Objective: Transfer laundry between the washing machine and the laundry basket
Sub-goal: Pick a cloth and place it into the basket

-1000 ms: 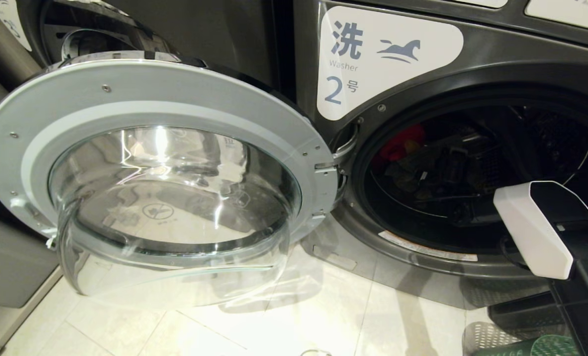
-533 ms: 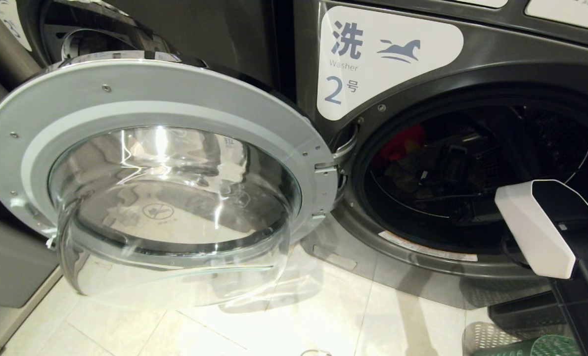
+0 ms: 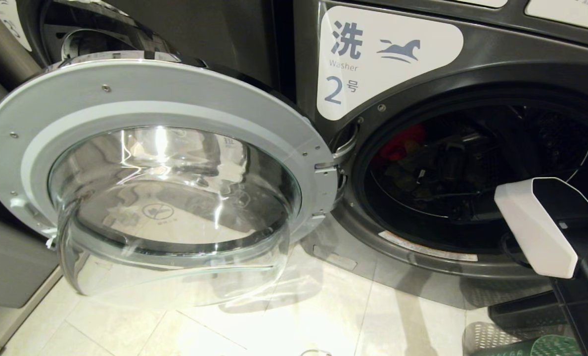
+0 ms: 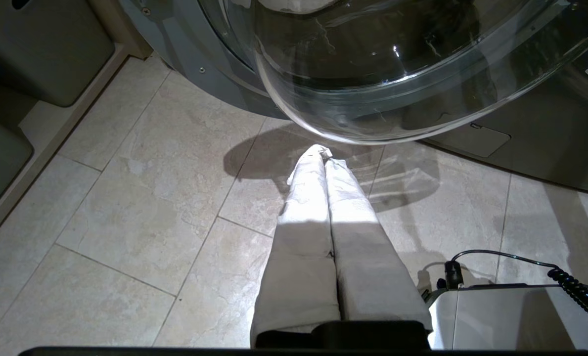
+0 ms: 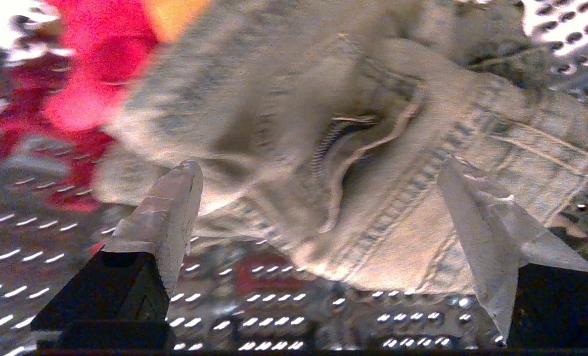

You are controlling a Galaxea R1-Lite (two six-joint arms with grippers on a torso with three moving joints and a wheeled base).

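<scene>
1. While the washing machine (image 3: pixel 472 54) labelled "Washer 2" stands with its round glass door (image 3: pixel 160 183) swung wide to the robot's left, the right arm (image 3: pixel 546 227) reaches into the drum opening from the lower right of the head view.
2. Inside the drum, the right end effector (image 5: pixel 318 198) is released, its two taped fingers (image 5: pixel 167 217) spread wide on either side of a pale denim-like garment (image 5: pixel 373 163) with a zipper and stitched seams; neither finger clearly presses into the cloth.
3. Beside that garment lies more laundry, a bright red piece (image 5: pixel 86 69) with a patch of yellow at its edge, resting on the perforated drum wall (image 5: pixel 254 306).
4. From the head view, the red piece (image 3: pixel 402 141) shows at the upper left of the dark drum.
5. Hanging low over the tiled floor (image 4: pixel 140 198), just under the bulge of the glass door, the left end effector (image 4: pixel 323 153) is clenched, fingers pressed together on nothing.
6. Only the rim of the green laundry basket (image 3: pixel 546 346) shows, on the floor at the lower right, below the right arm.
</scene>
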